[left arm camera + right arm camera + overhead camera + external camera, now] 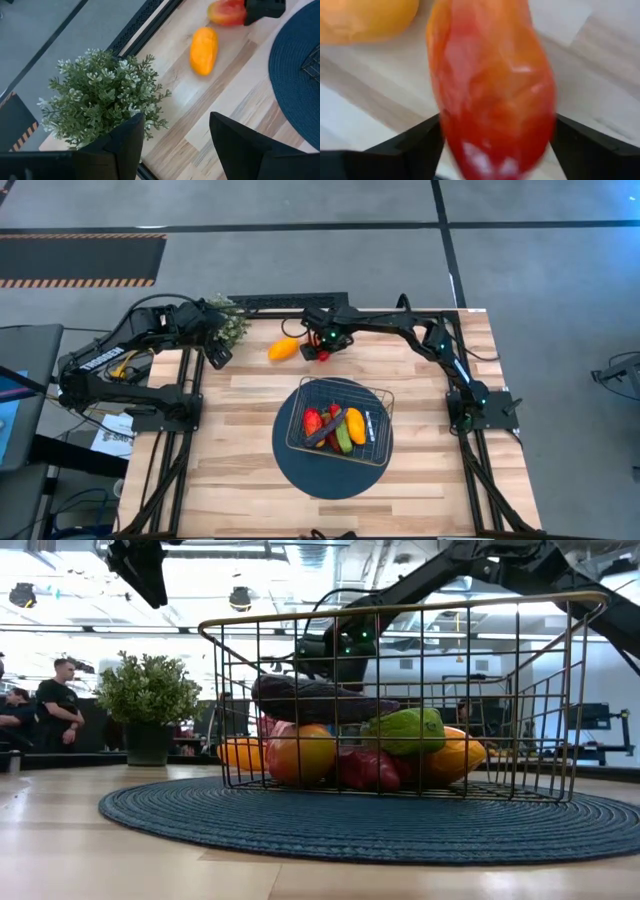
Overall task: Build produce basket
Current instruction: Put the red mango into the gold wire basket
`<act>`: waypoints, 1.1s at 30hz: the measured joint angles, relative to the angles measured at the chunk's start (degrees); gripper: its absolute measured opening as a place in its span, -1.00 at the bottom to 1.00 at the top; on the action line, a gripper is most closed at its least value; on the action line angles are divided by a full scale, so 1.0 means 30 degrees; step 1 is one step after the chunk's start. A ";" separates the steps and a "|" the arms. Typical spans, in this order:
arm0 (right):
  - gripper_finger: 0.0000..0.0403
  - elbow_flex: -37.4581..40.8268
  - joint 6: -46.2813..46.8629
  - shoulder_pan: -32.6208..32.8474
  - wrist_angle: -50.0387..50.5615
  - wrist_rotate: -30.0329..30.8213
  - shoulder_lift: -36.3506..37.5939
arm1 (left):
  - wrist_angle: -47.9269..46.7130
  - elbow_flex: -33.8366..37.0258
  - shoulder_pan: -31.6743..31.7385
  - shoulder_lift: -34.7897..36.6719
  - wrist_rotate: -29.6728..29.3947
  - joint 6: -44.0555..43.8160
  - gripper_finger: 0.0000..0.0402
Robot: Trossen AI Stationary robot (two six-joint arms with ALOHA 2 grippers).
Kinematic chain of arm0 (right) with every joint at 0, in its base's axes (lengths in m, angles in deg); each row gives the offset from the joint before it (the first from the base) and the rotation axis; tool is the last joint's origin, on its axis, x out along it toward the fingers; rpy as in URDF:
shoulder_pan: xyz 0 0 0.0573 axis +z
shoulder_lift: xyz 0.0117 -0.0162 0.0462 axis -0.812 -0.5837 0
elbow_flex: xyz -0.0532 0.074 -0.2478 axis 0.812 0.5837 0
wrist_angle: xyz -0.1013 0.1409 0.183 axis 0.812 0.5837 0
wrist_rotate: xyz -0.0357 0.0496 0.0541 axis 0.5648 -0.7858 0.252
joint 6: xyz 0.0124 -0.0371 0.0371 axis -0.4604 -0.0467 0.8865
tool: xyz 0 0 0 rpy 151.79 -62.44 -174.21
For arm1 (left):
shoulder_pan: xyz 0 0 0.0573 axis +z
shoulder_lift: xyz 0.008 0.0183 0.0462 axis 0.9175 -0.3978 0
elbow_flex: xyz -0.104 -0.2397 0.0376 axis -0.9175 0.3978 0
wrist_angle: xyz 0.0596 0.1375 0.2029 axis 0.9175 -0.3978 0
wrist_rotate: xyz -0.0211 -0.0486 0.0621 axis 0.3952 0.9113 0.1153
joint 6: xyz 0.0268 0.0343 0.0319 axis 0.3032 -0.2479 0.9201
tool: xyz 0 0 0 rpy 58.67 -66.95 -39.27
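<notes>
Peppers: 2 [283,349] on table, approx. 5 in basket [383,402]

1. A robotics lab or workshop: two dark arms are bolted to a pale wooden plank worktop [250,480] on a black metal frame.
2. Grey concrete floor [540,270] carries black-and-orange hazard striping [80,281].
3. People [58,700] stand behind, under bright ceiling lights.

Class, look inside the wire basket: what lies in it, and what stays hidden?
The basket holds a purple vegetable on top, a green one, and red and orange peppers below. Anything buried beneath them is covered.
</notes>
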 joint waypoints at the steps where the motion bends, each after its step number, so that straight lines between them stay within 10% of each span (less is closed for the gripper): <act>1: 0.71 0.0000 -0.0018 0.0005 0.0004 0.0081 0.0000 | 0.0005 0.0000 0.0000 0.0000 0.0000 0.0000 0.06; 9: 0.08 -0.0015 -0.0049 -0.0095 0.1051 0.0045 0.0000 | 0.0015 0.0000 0.0000 0.0000 0.0007 -0.0154 0.06; 23: 0.07 -0.0491 0.0003 -0.0109 0.2699 -0.0491 0.0226 | 0.0022 0.0000 0.0000 0.0000 0.0015 -0.0161 0.06; 33: 0.06 -0.8691 -0.2655 0.0733 1.0064 -0.0917 0.0280 | 0.0017 0.0000 0.0000 0.0000 0.0007 -0.0153 0.06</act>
